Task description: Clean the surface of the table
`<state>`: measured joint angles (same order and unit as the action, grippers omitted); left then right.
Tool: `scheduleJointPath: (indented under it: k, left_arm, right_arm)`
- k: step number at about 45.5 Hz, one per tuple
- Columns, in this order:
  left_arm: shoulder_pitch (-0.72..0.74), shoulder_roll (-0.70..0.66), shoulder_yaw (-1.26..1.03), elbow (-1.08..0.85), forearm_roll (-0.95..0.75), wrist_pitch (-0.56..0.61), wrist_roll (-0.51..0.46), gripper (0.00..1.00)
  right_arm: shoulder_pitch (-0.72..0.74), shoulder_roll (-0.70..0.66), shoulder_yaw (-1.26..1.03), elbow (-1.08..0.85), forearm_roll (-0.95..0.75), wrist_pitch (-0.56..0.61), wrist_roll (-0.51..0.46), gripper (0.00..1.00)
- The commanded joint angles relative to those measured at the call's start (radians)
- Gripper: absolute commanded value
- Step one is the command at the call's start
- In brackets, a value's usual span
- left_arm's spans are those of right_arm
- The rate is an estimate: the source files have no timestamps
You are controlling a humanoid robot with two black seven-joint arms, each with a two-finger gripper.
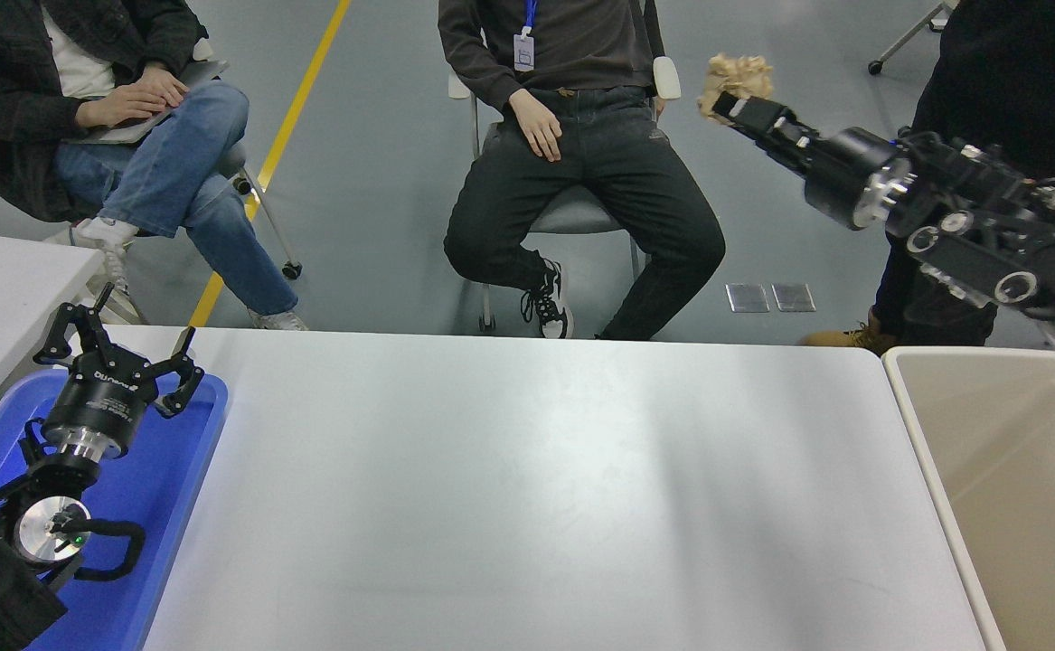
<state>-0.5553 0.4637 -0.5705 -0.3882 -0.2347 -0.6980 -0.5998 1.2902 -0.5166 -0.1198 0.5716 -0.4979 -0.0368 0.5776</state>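
The white table surface [527, 488] is spread across the lower middle of the view. A beige bin [1006, 488] is set against its right edge, a blue tray [174, 506] at its left. The left gripper [116, 348] is held splayed above the tray. A crumpled tan paper wad [735, 77] is clamped in the raised right gripper [730, 101].
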Motion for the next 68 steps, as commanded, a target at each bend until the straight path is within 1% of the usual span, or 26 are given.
scheduleJointPath:
  k: [1,14,24,33,37,44,48,59,68]
  left_arm:
    - [0.000,0.000,0.000,0.000,0.000,0.000,0.000,1.00]
    - [0.000,0.000,0.000,0.000,0.000,0.000,0.000,1.00]
    - [0.000,0.000,0.000,0.000,0.000,0.000,0.000,1.00]
    - [0.000,0.000,0.001,0.000,0.000,0.000,0.000,1.00]
    - [0.000,0.001,0.000,0.000,0.000,0.000,0.000,1.00]
    - [0.000,0.000,0.000,0.000,0.000,0.000,0.000,1.00]
    - [0.000,0.000,0.000,0.000,0.000,0.000,0.000,1.00]
    - [0.000,0.000,0.000,0.000,0.000,0.000,0.000,1.00]
    - [0.000,0.000,0.000,0.000,0.000,0.000,0.000,1.00]
  right_arm:
    - [-0.054,-0.095,0.011,-0.153,0.160,0.057,-0.001,0.00]
    - [-0.160,-0.148,0.011,-0.377,0.317,0.164,-0.005,0.00]
    - [-0.275,-0.206,0.019,-0.412,0.394,0.164,-0.005,0.00]
    - [-0.360,-0.223,0.037,-0.453,0.398,0.155,-0.013,0.00]
    - [-0.407,-0.220,0.037,-0.483,0.397,0.153,-0.047,0.00]
    - [-0.465,-0.209,0.035,-0.493,0.398,0.152,-0.228,0.00]
    - [-0.511,-0.188,0.037,-0.495,0.398,0.152,-0.288,0.00]
    - [-0.635,-0.122,0.035,-0.496,0.394,0.152,-0.304,0.00]
    - [-0.733,-0.005,0.025,-0.535,0.380,0.146,-0.308,0.00]
